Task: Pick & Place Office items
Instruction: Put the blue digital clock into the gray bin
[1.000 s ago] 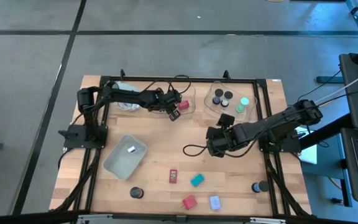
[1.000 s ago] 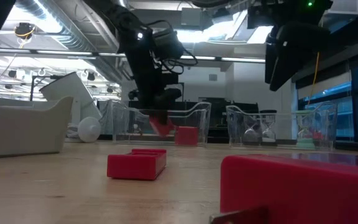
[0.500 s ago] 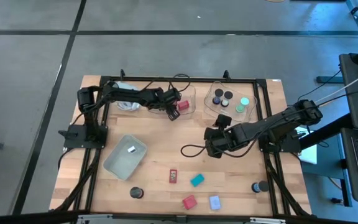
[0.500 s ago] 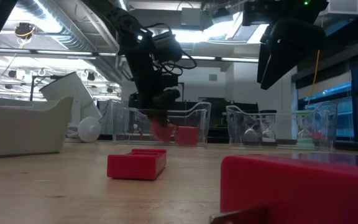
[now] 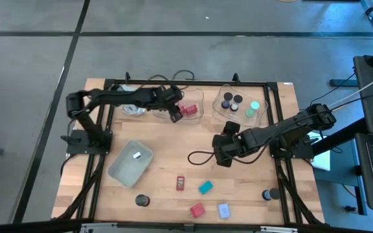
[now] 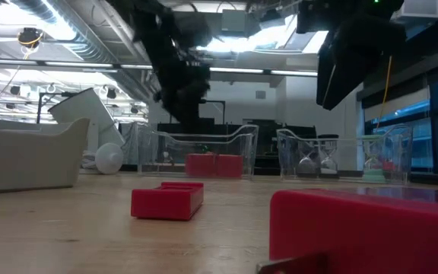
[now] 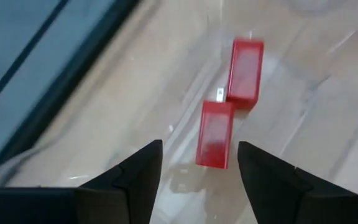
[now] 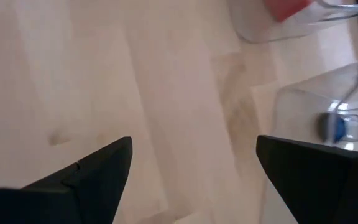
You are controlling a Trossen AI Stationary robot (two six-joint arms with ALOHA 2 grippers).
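Hovering empty at eleven o'clock, the left gripper [image 7: 199, 163], fingers apart, has just dropped its red block [image 7: 216, 134] into the clear tray [image 5: 196, 111] beside another; right gripper [image 8: 191, 163] waits spread at centre.

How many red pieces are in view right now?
4: two red blocks in the clear tray, one flat red piece mid-table, one red block near the front edge. Others may be hidden.
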